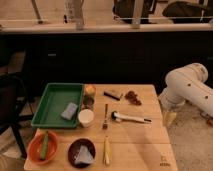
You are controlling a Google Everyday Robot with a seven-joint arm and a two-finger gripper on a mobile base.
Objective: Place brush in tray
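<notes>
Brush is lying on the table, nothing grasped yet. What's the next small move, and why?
Probably bring the end effector in over the table, above the brush. It hangs beside the table's right edge, open and empty, while the brush lies flat mid-table, outside the green tray at the left. It needs to get above the brush before grasping.
</notes>
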